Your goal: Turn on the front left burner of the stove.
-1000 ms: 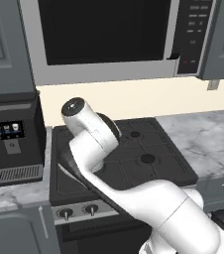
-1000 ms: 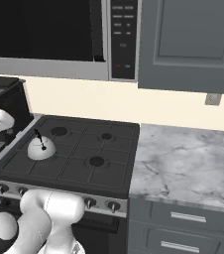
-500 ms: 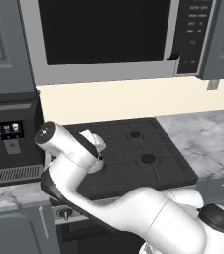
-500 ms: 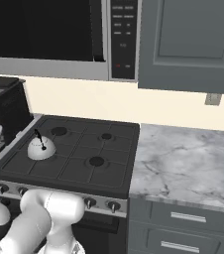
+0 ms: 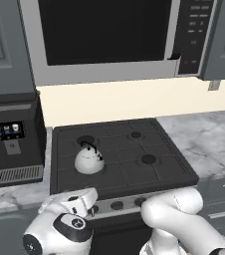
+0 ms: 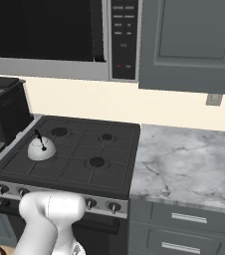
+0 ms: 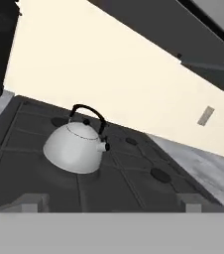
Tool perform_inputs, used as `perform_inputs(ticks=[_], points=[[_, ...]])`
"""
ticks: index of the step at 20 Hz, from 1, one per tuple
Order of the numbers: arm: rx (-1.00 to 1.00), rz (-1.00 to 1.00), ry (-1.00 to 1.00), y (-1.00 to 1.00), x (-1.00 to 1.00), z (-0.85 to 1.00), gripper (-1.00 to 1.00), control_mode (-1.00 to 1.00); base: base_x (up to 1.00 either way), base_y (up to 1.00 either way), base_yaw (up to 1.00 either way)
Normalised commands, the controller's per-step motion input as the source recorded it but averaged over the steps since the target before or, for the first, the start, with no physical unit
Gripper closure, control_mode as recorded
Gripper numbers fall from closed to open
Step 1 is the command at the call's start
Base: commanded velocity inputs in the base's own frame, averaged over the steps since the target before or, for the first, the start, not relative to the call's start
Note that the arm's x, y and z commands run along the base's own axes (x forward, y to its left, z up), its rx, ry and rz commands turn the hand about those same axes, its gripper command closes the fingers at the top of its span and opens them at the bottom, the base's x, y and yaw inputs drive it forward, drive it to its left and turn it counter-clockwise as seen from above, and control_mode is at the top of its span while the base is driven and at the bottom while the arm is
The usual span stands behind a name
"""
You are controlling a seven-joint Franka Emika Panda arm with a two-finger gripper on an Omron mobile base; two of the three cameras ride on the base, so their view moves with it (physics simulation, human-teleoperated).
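Where knobs line stove [image 5: 119, 154]: low, forward-facing hand [image 5: 79, 201].

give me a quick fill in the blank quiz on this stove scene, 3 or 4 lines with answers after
1. The white kettle sits on the stove's front ____ burner.
2. Left of the stove stands a black ____ machine.
3. Above the stove hangs a grey ____.
4. The kettle's handle is ____ in colour.

Missing words: left; coffee; microwave; black
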Motion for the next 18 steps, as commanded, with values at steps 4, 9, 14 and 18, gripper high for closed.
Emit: perform_inputs(ticks=[4,9,14,18], points=[[0.03,0.00,-0.57,0.15,-0.68,-0.73,-1.00,-1.00,0.00,0.00,0.00],[-0.01,0.00,-0.12,0.23,-0.07,-0.34,-1.00,-1.00,0.00,0.00,0.00],[-0.06,0.00,0.01,0.11,0.00,-0.21,-1.00,-1.00,0.00,0.00,0.00],[0.00,0.00,0.00,0.23,0.00,-0.65,-1.00,-1.00,0.00,0.00,0.00]])
